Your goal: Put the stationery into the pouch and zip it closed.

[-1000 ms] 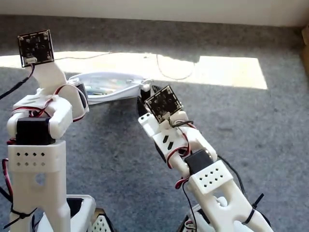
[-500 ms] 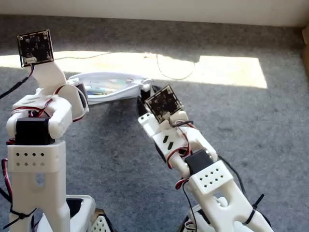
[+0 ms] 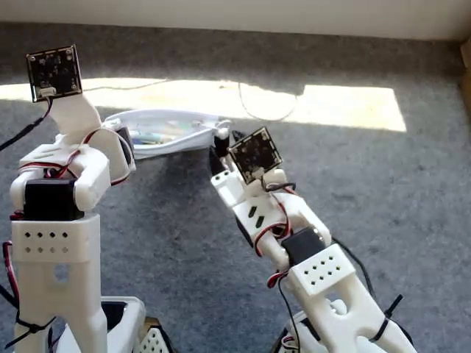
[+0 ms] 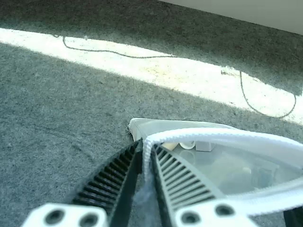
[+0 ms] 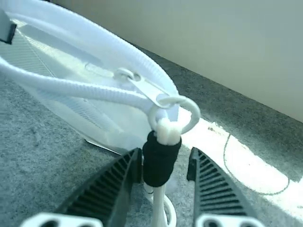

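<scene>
Since the earlier frame, the right arm's wrist had rolled slightly in place; the rest stayed put. The left pincer (image 4: 146,144) was clamped on the rim of the clear pouch (image 3: 165,132), which stretched away beyond its tips over the grey carpet (image 3: 368,184). Stationery (image 3: 156,137) showed through the pouch wall. At the pouch's other end, the right pincer (image 5: 164,152) was part open around the black zipper pull (image 5: 161,163), with the slider ring just ahead of its tips.

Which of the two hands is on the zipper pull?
The right hand: it is part open around the black pull hanging from the zipper. The left hand instead pinches the pouch rim.
</scene>
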You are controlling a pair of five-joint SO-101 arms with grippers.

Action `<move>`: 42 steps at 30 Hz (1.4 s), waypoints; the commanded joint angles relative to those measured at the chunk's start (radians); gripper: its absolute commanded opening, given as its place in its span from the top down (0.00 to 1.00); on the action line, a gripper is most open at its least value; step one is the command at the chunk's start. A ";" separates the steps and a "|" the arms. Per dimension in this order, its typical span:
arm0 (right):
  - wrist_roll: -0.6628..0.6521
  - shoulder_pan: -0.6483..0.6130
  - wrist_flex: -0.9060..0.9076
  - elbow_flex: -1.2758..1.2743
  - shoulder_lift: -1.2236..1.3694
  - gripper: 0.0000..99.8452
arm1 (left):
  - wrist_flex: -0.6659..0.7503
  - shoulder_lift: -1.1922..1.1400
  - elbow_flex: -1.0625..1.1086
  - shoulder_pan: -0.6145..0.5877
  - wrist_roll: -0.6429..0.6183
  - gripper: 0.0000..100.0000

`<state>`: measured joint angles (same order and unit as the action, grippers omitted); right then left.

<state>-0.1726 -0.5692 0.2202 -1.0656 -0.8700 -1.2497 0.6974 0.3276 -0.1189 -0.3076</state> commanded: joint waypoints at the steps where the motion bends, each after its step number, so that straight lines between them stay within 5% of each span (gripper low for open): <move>1: 0.011 0.005 -0.065 0.018 -0.033 0.85 | 0.002 -0.013 0.001 -0.018 0.011 0.99; 29: 0.003 0.007 -0.165 -0.041 -0.025 0.85 | 0.002 -0.016 0.002 -0.018 0.035 0.99; 42: 0.003 0.007 -0.091 -0.035 -0.035 0.93 | 0.002 -0.018 0.002 -0.018 0.037 0.99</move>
<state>-0.1726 -0.5677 0.0882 -1.1178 -0.8700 -1.2497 0.6958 0.3276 -0.1204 -0.2785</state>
